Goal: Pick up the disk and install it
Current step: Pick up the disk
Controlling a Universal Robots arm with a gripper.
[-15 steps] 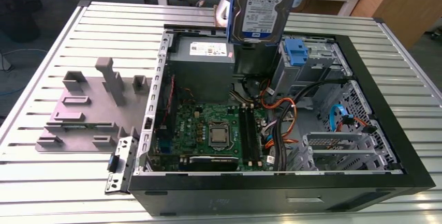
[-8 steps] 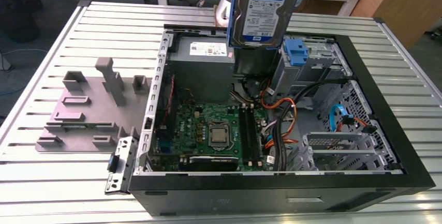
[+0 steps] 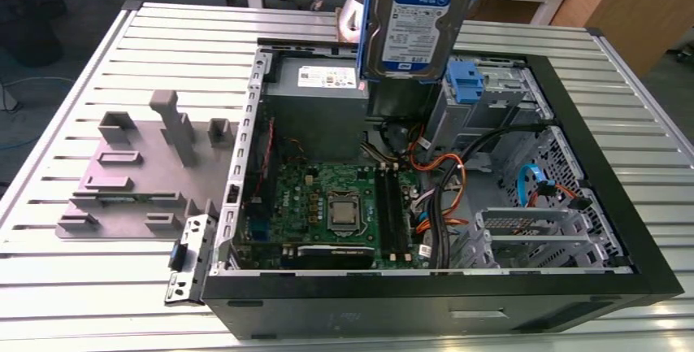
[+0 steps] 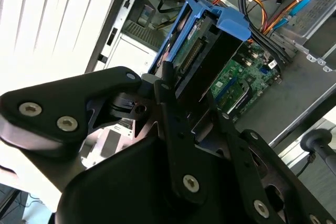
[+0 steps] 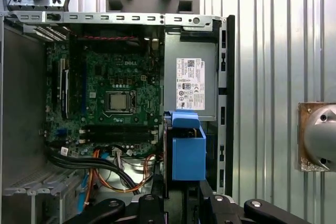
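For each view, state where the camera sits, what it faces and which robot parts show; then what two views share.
Exterior view: off the arm, looking down into the computer case, the disk above.
First wrist view: on the arm, facing down into the case; fingers show.
Second wrist view: on the arm, along the fingers clamping the disk.
Both wrist views share the motherboard.

Bench (image 3: 97, 295): silver metal, top ribbed in parallel slats. Directly on it: open black computer case (image 3: 434, 315), laid on its side, interior facing up. Just beside it, toward the exterior view's left: grey moulded fixture plate (image 3: 114, 177) with upright posts and blocks.
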